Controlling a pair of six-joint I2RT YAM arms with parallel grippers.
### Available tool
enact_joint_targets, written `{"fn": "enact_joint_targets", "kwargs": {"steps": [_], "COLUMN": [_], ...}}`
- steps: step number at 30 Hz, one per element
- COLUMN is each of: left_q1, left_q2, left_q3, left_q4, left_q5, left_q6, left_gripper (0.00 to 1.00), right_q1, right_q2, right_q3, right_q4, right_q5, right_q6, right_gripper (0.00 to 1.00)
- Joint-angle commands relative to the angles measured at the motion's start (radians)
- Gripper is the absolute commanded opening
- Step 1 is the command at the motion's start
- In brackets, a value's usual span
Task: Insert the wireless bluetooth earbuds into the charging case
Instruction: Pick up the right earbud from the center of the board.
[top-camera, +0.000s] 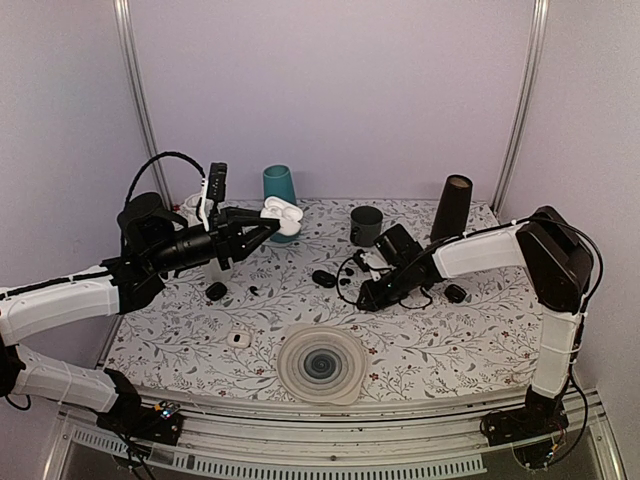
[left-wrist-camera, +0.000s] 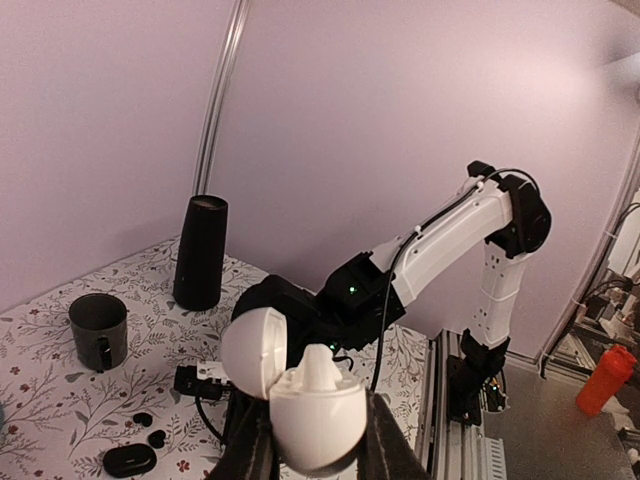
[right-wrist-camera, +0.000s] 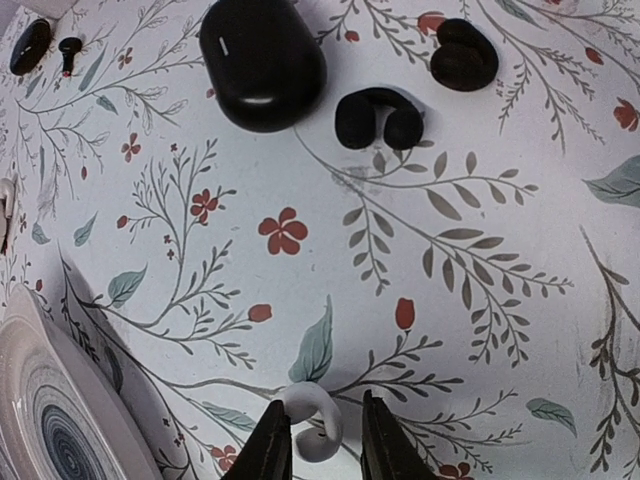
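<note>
My left gripper (top-camera: 268, 224) is shut on an open white charging case (top-camera: 281, 213) and holds it well above the table's back left. In the left wrist view the case (left-wrist-camera: 318, 420) sits between my fingers with its lid (left-wrist-camera: 255, 355) flipped up, and a white earbud (left-wrist-camera: 320, 370) stands in it. My right gripper (top-camera: 365, 298) is low over the table's middle. In the right wrist view a white hooked earbud (right-wrist-camera: 320, 428) lies between its fingertips (right-wrist-camera: 270, 440), touching the left one with a gap at the right one. The jaws are narrowly open.
A black case (right-wrist-camera: 262, 62) and black hooked earbuds (right-wrist-camera: 378, 115) lie ahead of the right gripper. A ribbed plate (top-camera: 321, 365) sits near front centre, with a small white case (top-camera: 238, 339) to its left. A teal cup (top-camera: 281, 185), dark mug (top-camera: 366, 225) and black cylinder (top-camera: 452, 208) stand at the back.
</note>
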Motion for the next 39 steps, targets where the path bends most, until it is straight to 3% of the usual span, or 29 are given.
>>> {"fn": "enact_joint_targets", "kwargs": {"steps": [1, 7, 14, 20, 29, 39], "left_q1": [0.016, 0.017, 0.017, 0.019, 0.025, 0.036], "left_q2": [0.000, 0.000, -0.002, -0.006, -0.002, 0.038], "left_q3": [0.018, 0.016, 0.015, 0.009, -0.014, -0.016], "left_q4": [0.013, 0.015, 0.012, 0.010, 0.052, 0.155], "left_q5": [0.003, 0.002, 0.003, 0.001, 0.027, 0.232], "left_q6": [0.003, 0.001, 0.002, 0.002, -0.006, -0.001], "left_gripper": [0.00, 0.00, 0.00, 0.00, 0.00, 0.00], "right_q1": [0.012, 0.028, 0.028, 0.028, 0.026, 0.038], "right_q2": [0.023, 0.025, 0.011, -0.007, -0.176, -0.429], "right_q3": [0.006, 0.006, 0.006, 0.005, -0.021, -0.015], "right_q4": [-0.026, -0.023, 0.004, 0.014, 0.025, -0.005], "right_q5": [0.022, 0.016, -0.022, -0.047, -0.003, -0.067], "right_q6": [-0.009, -0.001, 0.030, 0.056, 0.059, -0.018], "right_gripper": [0.24, 0.23, 0.06, 0.04, 0.03, 0.03]}}
